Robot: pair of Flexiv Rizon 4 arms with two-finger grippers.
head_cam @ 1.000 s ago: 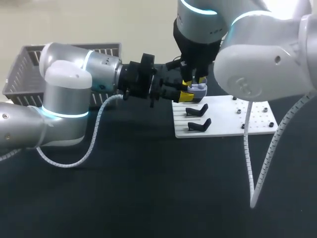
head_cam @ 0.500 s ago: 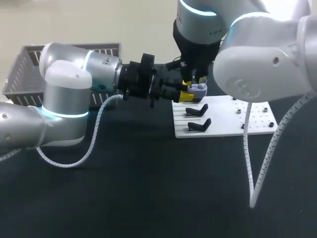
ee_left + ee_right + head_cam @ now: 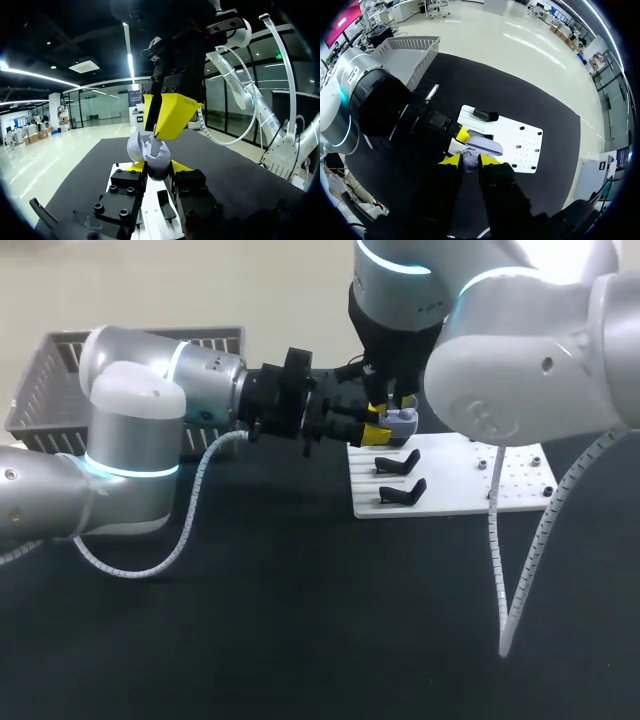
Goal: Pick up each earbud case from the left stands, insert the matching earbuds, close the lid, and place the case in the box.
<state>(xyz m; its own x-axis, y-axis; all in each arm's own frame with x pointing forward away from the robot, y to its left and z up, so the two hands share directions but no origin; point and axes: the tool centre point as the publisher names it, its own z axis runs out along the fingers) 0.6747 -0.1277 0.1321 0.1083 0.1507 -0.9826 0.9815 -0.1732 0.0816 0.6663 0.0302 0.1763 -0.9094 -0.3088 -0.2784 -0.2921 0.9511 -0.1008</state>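
insertion is the step i judge to be in hand. my left gripper is clamped on the earbud case, holding it just over the left edge of the white plate, with its lid swung open to one side. my right gripper comes down on it from above, yellow tips drawn together on what looks like a small pale earbud, whose lower end sits at the mouth of the case. whether it is seated in its well i cannot tell.

to do this well i would hold the left arm dead steady and let only the right one work: press gently down along the well's axis, with no sideways push that could twist the case in the left fingers. i would release only once the bud sits flush, then lift straight up so the tips neither drag it out nor knock the lid. two black stands sit on the plate near the case, so i would stay above them. the grey box waits well apart, behind the left arm.
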